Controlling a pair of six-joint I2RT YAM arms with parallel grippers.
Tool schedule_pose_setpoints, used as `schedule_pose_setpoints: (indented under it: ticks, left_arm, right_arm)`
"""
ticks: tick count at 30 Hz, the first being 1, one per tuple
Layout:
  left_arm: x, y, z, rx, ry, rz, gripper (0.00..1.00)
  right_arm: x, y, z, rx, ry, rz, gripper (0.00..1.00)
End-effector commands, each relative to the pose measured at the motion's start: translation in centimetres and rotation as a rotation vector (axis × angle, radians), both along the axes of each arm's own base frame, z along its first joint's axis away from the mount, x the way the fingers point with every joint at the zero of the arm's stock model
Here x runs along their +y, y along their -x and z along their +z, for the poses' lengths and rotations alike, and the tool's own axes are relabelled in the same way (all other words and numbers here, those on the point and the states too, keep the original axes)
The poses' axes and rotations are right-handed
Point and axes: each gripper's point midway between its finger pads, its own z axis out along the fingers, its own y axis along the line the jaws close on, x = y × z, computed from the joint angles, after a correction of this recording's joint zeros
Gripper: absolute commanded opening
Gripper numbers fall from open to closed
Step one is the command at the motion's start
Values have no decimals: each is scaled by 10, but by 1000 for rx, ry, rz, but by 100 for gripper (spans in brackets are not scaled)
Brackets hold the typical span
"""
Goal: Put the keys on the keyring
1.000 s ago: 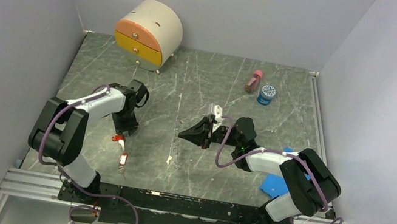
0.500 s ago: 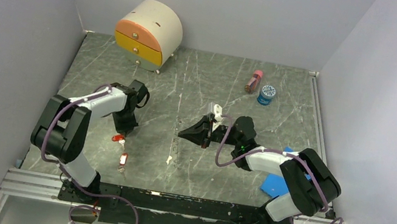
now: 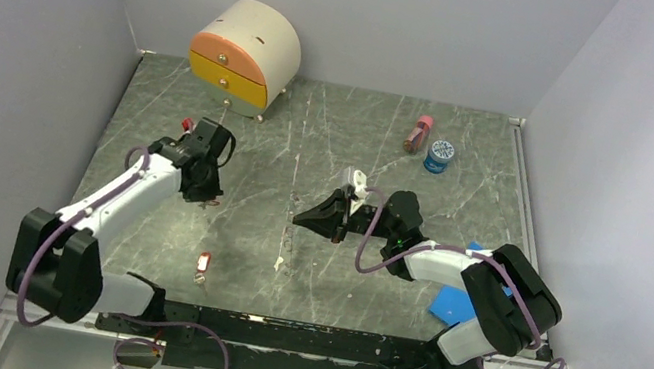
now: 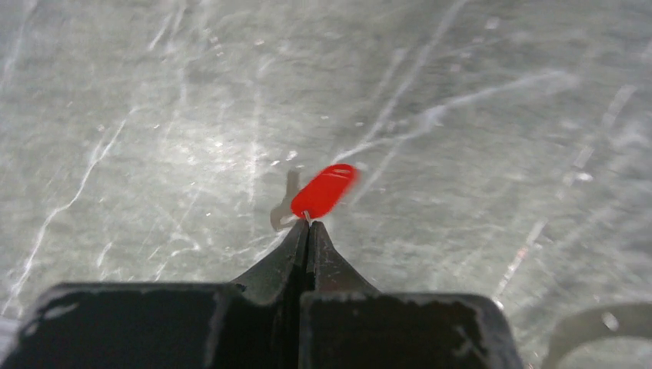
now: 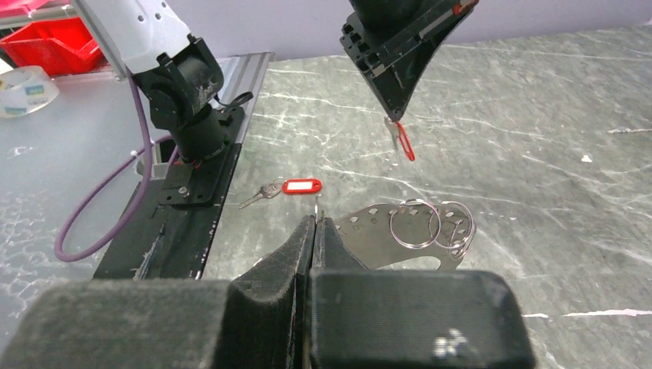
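Nearest the bases, one key [image 3: 203, 264] lies flat on the table [image 3: 330, 144], red tag up. Mid-table, the right gripper [image 5: 315, 224] is pinched fully closed; a thin wire [image 5: 317, 207] stands at its tip (keyring or not, cannot tell). A metal plate [image 5: 369, 231] with rings lies just ahead of it. Further left, the left gripper [image 4: 307, 231] is clamped tight on a second key [image 4: 327, 191], which hangs clear of the table.

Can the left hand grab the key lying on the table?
Probably not right now: the left hand is shut on another key. Nothing blocks the way to the key on the table, though.
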Motion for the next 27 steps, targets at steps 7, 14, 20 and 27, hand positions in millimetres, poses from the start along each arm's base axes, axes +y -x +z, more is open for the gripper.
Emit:
schedule_pose_setpoints:
  ticks: [7, 14, 20, 27]
  left_arm:
    - [-113, -16, 88, -529, 358, -715, 3]
    - [-149, 5, 124, -786, 356, -1074, 2]
    - [-170, 21, 137, -928, 346, -1258, 3]
    - [-188, 37, 138, -1029, 262, -1440, 3]
  right_arm:
    - [-6, -4, 48, 6, -171, 36, 0]
    - [-12, -6, 47, 41, -200, 43, 0]
    - [-11, -10, 42, 42, -159, 27, 0]
    - [-11, -8, 42, 41, -147, 37, 0]
